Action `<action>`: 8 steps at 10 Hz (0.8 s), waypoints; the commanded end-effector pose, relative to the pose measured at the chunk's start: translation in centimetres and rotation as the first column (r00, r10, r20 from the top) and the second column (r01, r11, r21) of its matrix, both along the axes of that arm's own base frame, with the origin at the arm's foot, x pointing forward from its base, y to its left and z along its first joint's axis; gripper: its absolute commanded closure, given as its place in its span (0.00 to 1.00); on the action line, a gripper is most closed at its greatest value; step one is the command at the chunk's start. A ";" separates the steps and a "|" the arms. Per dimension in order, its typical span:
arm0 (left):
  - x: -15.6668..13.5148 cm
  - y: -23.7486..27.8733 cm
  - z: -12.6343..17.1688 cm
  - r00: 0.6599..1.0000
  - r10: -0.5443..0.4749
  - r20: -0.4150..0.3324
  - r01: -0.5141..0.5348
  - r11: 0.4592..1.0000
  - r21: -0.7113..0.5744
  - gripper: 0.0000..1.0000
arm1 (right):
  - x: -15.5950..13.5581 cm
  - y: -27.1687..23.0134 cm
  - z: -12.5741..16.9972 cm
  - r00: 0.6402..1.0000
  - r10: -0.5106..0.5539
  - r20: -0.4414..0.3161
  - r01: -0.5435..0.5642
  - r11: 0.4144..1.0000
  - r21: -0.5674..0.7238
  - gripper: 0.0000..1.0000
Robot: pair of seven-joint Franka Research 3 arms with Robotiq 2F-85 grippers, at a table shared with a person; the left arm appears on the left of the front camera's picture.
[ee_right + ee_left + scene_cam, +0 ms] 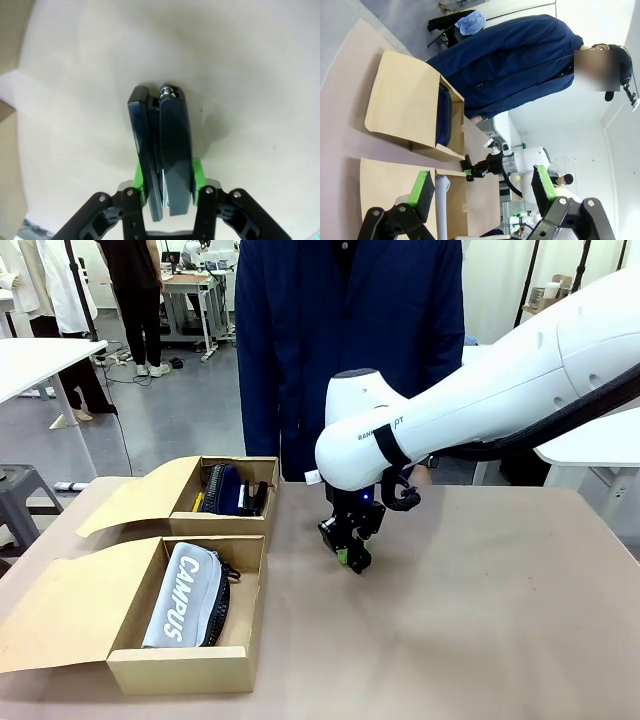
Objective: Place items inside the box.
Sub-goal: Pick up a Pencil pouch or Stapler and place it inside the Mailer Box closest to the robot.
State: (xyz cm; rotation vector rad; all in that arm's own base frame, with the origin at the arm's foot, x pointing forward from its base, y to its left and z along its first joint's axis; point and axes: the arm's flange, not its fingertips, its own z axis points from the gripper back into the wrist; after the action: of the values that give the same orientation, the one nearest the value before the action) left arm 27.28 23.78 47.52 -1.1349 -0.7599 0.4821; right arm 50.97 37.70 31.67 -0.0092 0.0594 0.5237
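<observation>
Over the middle of the table (480, 620), a bit toward the far edge: the right pincer (350, 552), pointing down, low above the top. Holding the stapler (162, 140) tight between two green pads (197, 172), one pad on each side. Seen from the right wrist: black, folded flat, sticking out past the fingertips toward the table, with a small shadow beside it. Hard to tell whether touching the table or just above it. From the front, mostly hidden by the pincer.

Along the left edge of the table: two open brown boxes, one behind the other, flaps folded out to the left. In the near box (180, 670), by the near left corner: the grey pouch (185, 595) with "CAMPUS" in white letters, lying the long way, black zip on its right side. In the far box (225, 527), just left of the right pincer and not touching it: the navy pouch (225, 490), and right beside it something thin, black and white, likely the marker (244, 498). A bit of yellow at the pouch's left end, too small to name.

Up in the air, with the boxes seen past it: the left pincer (482, 182), wide apart, holding nothing.

At the far edge, behind the right arm: a person (350, 340) in a dark blue coat, standing.
</observation>
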 end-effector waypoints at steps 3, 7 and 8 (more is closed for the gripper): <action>0.0 -0.1 0.0 0.999 0.001 0.034 -0.001 1.000 -0.005 0.00 | -8.8 0.1 12.3 0.860 -0.507 -0.057 0.506 0.862 -0.034 0.78; 0.0 -0.1 0.0 0.999 0.001 0.034 -0.001 1.000 -0.005 0.00 | -23.8 -4.8 17.3 0.915 -0.400 0.042 0.401 0.916 -0.020 0.78; 0.0 -0.1 0.0 0.999 0.001 0.034 -0.001 1.000 -0.005 0.00 | -24.6 -6.2 17.2 0.922 -0.388 0.022 0.385 0.919 0.082 0.78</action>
State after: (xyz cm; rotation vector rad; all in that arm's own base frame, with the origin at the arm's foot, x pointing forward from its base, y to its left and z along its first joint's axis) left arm 27.23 23.79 47.56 -1.1351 -0.7618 0.4818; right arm 26.69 33.95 49.84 -0.0412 0.0386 0.0780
